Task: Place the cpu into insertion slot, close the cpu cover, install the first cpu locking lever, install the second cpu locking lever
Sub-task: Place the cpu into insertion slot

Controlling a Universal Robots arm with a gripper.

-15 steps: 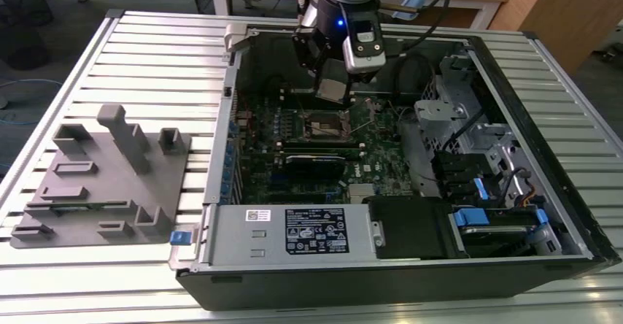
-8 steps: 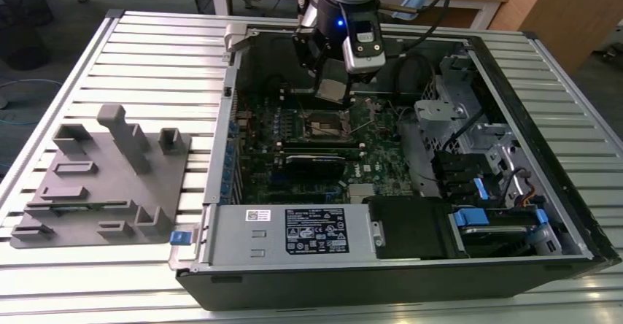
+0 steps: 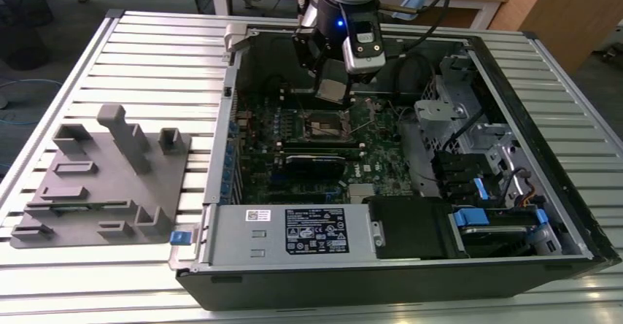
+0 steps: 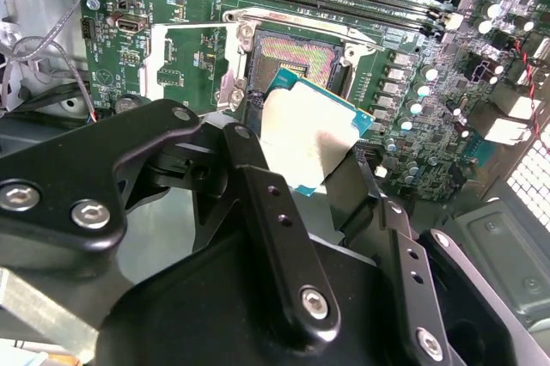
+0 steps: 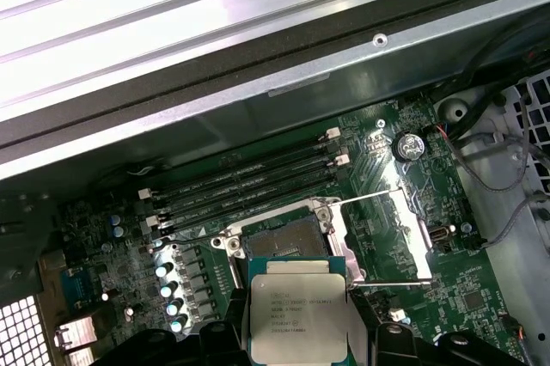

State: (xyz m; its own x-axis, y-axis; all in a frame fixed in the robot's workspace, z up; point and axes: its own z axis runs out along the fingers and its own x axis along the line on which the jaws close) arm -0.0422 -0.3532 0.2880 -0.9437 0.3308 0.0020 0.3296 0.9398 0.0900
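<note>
My gripper [image 3: 332,83] hangs inside the open computer case, shut on the cpu [image 3: 331,90], a flat square chip with a silver-grey top. The cpu [image 5: 296,310] is pinched by its edges between the black fingers [image 4: 258,194] and hovers just above the insertion slot [image 5: 279,237], apart from it. The insertion slot [image 3: 326,125] lies bare on the green board, its dark contact field [image 4: 296,52] uncovered. The cpu cover [image 5: 419,233] is swung open to one side of the socket. Two thin wire levers [image 5: 391,283] stand free beside it.
Long black memory slots [image 5: 249,181] run just behind the socket. A black card [image 3: 314,165] sits in front of it in the exterior view. A metal drive cage [image 3: 448,112] and cables fill the case's right side. A grey fixture plate [image 3: 107,178] lies on the table at the exterior view's left.
</note>
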